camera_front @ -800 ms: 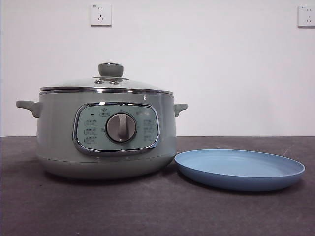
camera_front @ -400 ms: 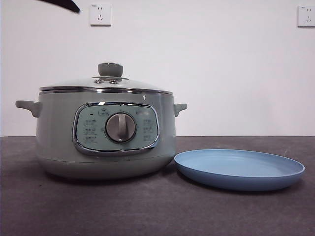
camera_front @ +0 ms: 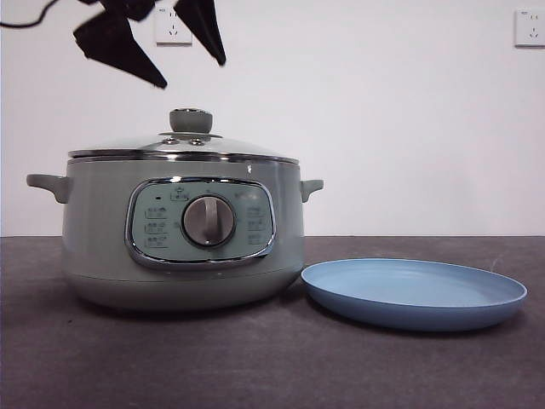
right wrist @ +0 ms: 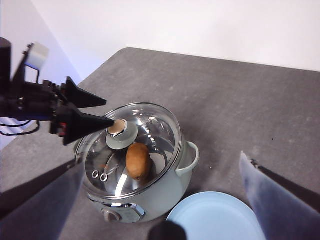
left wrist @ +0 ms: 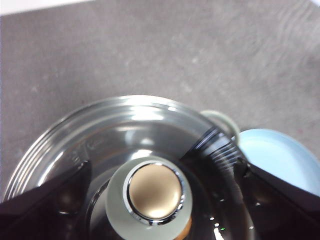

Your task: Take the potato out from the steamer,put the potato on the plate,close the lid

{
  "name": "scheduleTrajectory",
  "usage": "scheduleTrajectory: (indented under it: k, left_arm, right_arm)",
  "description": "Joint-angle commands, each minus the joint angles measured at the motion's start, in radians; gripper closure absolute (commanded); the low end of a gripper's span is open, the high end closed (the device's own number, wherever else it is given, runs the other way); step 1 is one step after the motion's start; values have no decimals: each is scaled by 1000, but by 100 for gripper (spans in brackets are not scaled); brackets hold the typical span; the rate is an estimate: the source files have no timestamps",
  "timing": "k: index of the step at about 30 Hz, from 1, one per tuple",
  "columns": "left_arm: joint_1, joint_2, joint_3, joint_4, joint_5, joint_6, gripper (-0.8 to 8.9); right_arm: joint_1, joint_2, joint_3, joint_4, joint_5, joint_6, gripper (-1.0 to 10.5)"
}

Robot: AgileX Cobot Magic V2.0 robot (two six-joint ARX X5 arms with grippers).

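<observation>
Two black jaws of the left end effector have dropped into view, spread wide and empty, above the domed glass lid's pale-green knob. Lid removal looks imminent; the orange-brown potato sits inside the pale-green steamer.

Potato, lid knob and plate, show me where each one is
potato (right wrist: 138, 160), right wrist view, middle of its skin, seen through the glass
lid knob (camera_front: 191, 120), front view, its side
plate (camera_front: 415, 293), front view, bare inner surface

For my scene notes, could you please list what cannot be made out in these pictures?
- Potato: front view, hidden by the steamer wall.
- Panel labels: front view, too small to read.
- Plate: left wrist view, cut off by the edge.
- Right gripper fingers: right wrist view, blurred.
</observation>
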Motion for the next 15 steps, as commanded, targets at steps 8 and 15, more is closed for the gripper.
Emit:
scheduleTrajectory:
  k: [8, 15]
  left_arm:
    - [-27, 90, 1, -54, -70, 64, 338]
    - [-27, 112, 1, -55, -73, 64, 415]
  right_arm:
    - [2, -3, 5, -7, 2, 8, 258]
    - [2, -3, 5, -12, 2, 9, 258]
